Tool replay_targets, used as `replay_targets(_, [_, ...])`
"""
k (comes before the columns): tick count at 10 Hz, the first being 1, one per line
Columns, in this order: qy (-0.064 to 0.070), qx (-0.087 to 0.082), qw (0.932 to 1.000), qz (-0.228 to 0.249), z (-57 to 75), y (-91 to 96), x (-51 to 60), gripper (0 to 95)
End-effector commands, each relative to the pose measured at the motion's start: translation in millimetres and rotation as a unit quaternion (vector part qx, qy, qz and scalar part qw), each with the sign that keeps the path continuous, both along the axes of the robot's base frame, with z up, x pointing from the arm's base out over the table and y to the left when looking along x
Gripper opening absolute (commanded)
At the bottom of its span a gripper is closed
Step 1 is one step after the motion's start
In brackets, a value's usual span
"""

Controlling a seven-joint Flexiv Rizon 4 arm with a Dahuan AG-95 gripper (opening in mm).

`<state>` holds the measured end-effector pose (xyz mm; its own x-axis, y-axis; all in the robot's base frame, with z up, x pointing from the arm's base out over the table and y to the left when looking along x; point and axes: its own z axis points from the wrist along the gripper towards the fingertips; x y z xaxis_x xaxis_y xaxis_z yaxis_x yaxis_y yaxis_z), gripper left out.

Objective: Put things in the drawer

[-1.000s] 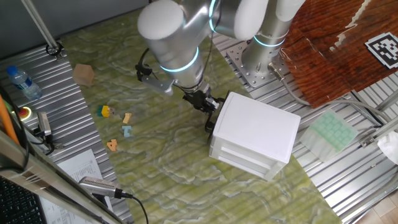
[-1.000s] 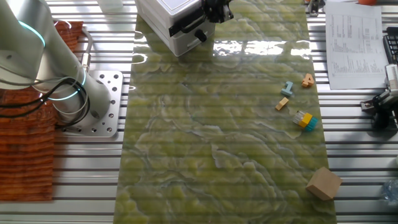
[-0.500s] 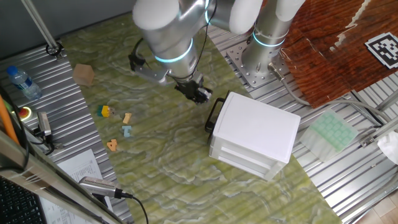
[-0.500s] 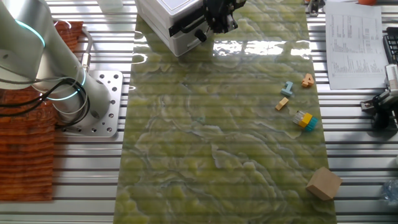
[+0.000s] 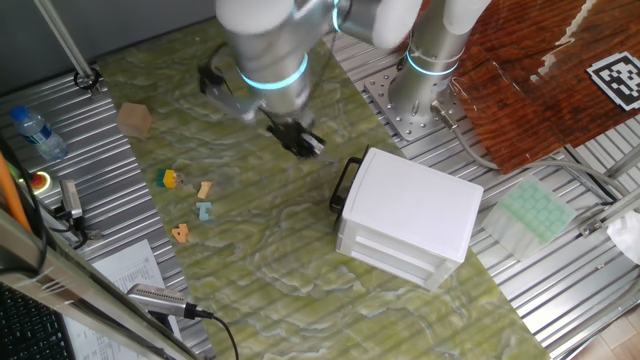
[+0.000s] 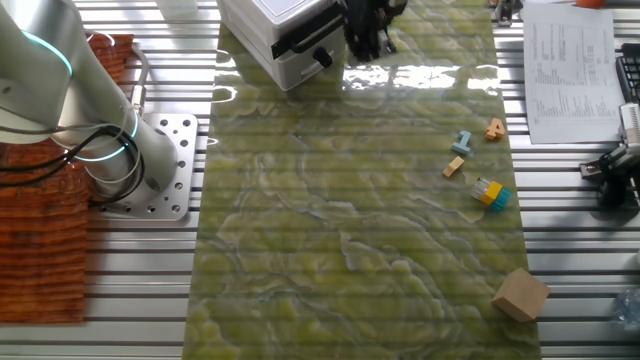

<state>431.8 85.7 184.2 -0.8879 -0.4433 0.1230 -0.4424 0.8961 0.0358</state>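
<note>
My gripper hangs between the drawer and the toy pieces, seemingly holding nothing; finger state is unclear. Pieces are light, rigid and small: pinch each across its flat sides.

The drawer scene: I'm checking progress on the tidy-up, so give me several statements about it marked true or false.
1. The end effector is holding the black handle. False: it is off to the side, apart from the handle.
2. The small toy pieces lie on the green mat, outside the white cabinet. True.
3. A toy piece is in the end effector. False: none shows there.
4. A tan block sits apart from the toy cluster. True.
5. A yellow piece lies among the toys. True.
</note>
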Motion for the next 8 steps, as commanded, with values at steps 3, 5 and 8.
replay_targets(3, [0.001,0.005,0.9996,-0.026,-13.7,-15.0,29.2,0.0])
replay_targets(5, [-0.011,0.007,0.9961,-0.088,-18.3,-11.7,32.7,0.0])
replay_targets(8, [-0.015,0.010,0.9909,-0.133,-20.1,-12.0,32.8,0.0])
